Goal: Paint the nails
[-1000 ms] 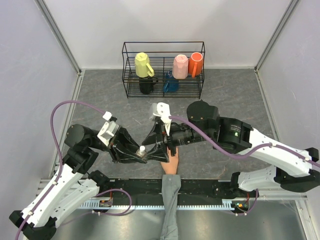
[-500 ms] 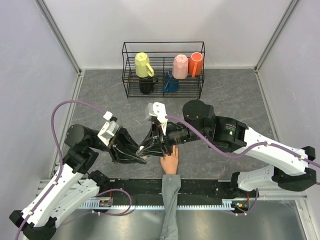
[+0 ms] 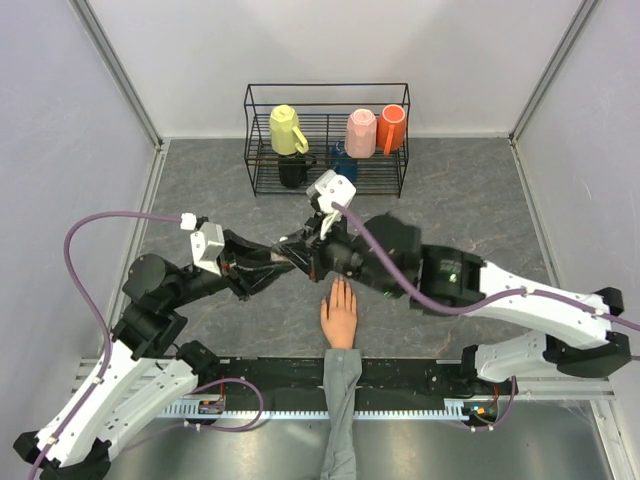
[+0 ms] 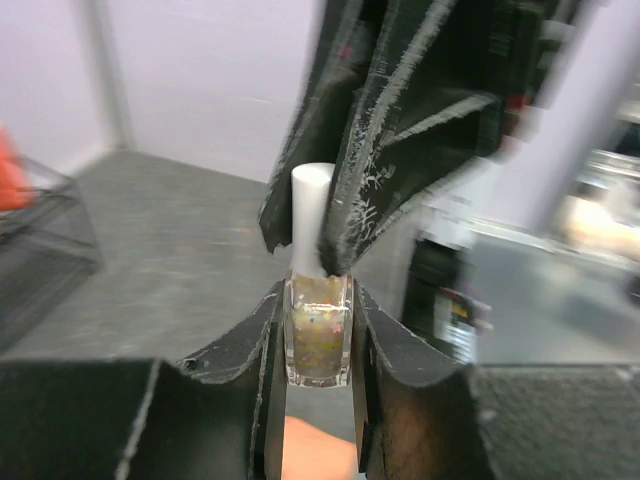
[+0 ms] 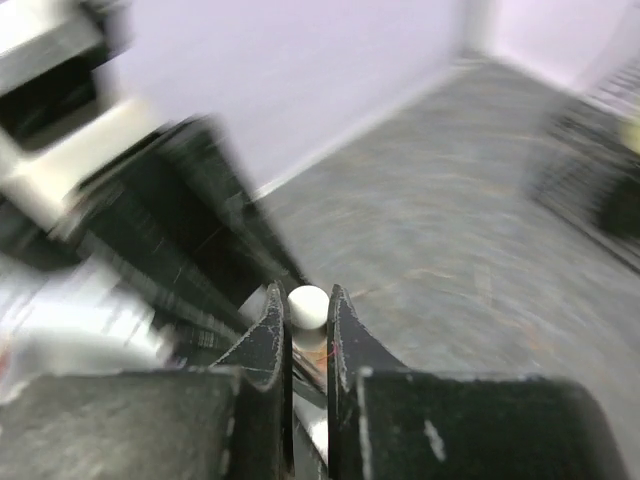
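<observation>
Left gripper (image 4: pixel 318 300) clamps polish bottle (image 4: pixel 318 350) upright as anchor; right gripper (image 5: pixel 307 318) pinches white cap (image 4: pixel 312 200), likely to unscrew it, near mannequin hand (image 3: pixel 340 318).

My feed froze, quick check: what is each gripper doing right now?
Left gripper: shut on the polish bottle.
Right gripper: shut on the bottle's white cap.

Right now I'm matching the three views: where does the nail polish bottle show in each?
Top external: partly visible where the left gripper and right gripper meet, beyond the mannequin hand.
Left wrist: nail polish bottle at centre, clamped in the left gripper, right gripper on its white cap.
Right wrist: only the cap, low centre.
Shared landmark: wire rack, top centre, left edge, right edge blurred, respectively.
</observation>
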Robot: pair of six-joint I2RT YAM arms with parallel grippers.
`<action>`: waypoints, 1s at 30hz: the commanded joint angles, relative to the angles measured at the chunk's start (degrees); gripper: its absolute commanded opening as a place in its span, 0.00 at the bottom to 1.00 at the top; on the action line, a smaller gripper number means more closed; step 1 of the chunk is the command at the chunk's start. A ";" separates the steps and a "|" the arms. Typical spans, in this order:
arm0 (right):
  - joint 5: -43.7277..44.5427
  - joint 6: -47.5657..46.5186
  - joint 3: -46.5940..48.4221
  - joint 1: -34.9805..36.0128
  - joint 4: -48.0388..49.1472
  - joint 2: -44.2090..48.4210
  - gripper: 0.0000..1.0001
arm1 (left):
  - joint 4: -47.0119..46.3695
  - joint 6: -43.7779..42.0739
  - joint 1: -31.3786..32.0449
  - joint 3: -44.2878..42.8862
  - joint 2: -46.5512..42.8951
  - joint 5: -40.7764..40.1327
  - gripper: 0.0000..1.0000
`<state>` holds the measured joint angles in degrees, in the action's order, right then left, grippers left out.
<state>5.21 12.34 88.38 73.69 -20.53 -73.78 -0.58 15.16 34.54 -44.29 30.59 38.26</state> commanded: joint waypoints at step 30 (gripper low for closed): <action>-17.93 -4.60 0.66 1.46 -7.79 5.92 0.92 | 2.64 3.46 -0.71 -3.08 -0.09 32.65 0.02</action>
<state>12.38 11.64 93.76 78.96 -36.75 -70.65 11.49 10.35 33.78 -46.24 30.13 56.86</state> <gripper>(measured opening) 0.949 0.324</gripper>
